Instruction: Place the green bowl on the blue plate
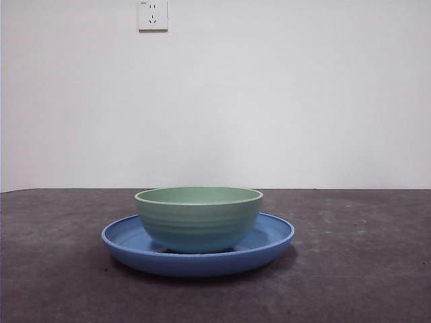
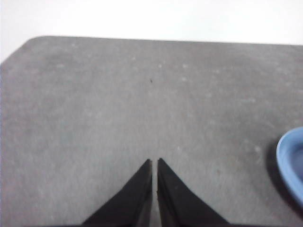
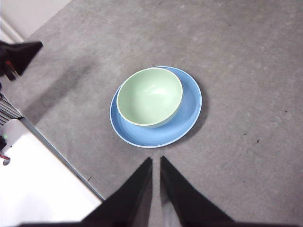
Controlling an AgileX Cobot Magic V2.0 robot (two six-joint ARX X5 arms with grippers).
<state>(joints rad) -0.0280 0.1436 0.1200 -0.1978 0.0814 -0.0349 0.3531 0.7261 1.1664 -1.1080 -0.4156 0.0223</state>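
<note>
The green bowl (image 1: 199,219) already sits upright inside the blue plate (image 1: 269,235), off-centre toward one side of its rim, both well in from the tabletop (image 1: 363,269) edges. The right tool (image 3: 156,163) hangs above and clear of the pair, jaws nearly together and holding nothing, with the bowl straight ahead of its tips. The left tool (image 2: 155,163), equally narrow and empty, faces bare tabletop with only the plate's edge in sight; by my judgement no further move is needed.
</note>
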